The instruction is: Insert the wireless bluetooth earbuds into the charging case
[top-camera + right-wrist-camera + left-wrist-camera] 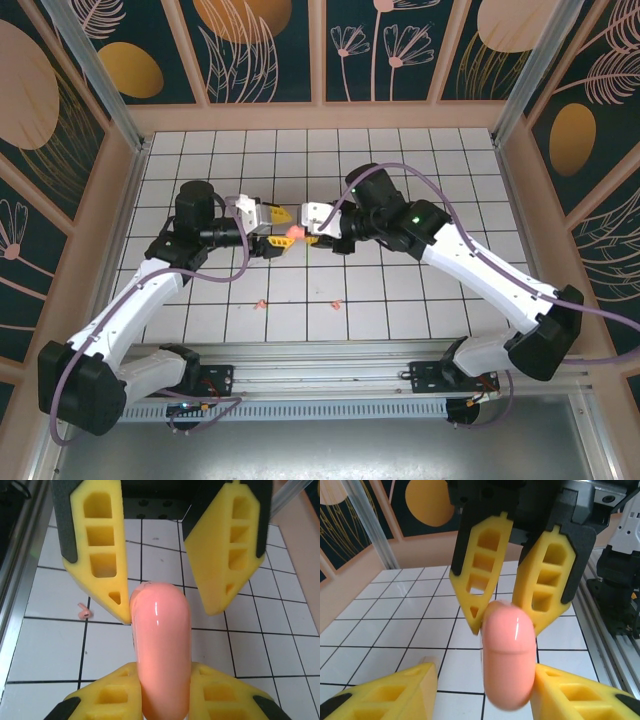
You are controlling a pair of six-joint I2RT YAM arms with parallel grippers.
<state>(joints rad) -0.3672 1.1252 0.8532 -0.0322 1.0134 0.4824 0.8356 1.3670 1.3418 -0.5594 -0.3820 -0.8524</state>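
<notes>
Glossy peach-pink plastic is making up the small capsule-shaped charging case [161, 630], and it is looking hard, smooth and light. It will probably slip or twist if pinched near its rounded ends, so the safer hold is across its long sides, clear of the faint seam where the lid is sitting closed. The two tiny pale pink wireless earbuds [262, 301] are likely lighter and fiddlier again. They are lying on the white gridded tabletop [420, 300], one of them a little to the right [336, 302], both nearer the arm bases and well apart from the case. The case itself is hanging in the air over the middle of the table, between the two wrists. The right gripper [165, 666] is pinching it, with its yellow latticed fingers [107, 700] pressing on both sides of the lower end. The left gripper [485, 667] is standing partly spread around the other end — one finger is lying just beside or lightly against the shell while the other is standing clearly apart, so it is gripping nothing. By my reading, the lid needs opening before either earbud can go in.
</notes>
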